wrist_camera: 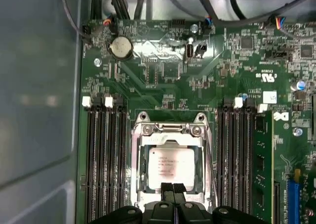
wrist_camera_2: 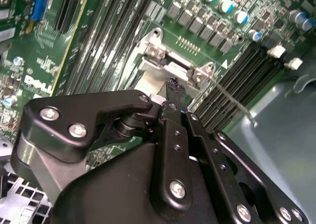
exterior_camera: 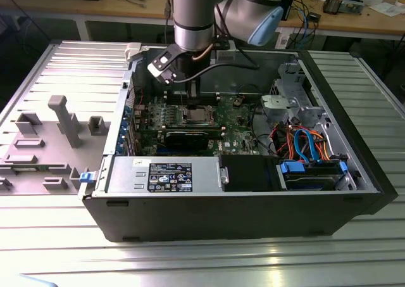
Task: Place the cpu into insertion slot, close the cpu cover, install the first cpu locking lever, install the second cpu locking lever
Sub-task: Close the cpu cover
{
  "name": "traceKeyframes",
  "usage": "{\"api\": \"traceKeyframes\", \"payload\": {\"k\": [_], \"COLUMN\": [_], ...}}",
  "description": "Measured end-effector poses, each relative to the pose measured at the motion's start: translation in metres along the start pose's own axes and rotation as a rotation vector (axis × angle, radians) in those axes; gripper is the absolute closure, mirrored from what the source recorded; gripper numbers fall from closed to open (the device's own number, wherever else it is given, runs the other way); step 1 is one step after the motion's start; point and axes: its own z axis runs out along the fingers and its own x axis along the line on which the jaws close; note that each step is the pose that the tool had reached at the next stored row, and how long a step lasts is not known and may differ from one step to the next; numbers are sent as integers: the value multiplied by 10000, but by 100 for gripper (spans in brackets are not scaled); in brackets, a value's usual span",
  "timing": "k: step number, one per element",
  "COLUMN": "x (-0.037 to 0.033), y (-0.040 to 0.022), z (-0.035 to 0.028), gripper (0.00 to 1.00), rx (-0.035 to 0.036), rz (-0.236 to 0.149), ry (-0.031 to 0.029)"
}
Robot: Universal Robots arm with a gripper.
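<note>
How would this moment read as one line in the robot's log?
cpu: seated on motherboard | cpu cover: down around it | hand: shut, tips by cover edge

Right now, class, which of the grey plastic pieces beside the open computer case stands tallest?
The grey plastic post with the widened head, at the exterior view's left of the black case; the grey blocks around it are squat.
</note>
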Motion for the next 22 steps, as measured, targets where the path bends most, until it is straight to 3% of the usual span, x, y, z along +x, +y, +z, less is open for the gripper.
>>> {"api": "traceKeyframes", "payload": {"k": [11, 19, 22], "x": [2, 1, -1], "y": [-36, -29, 65], "z": [186, 149, 157], "gripper": [89, 89, 89], "rx": [3, 1, 3], "rz": [-19, -20, -22], "ry": [1, -14, -15]}}
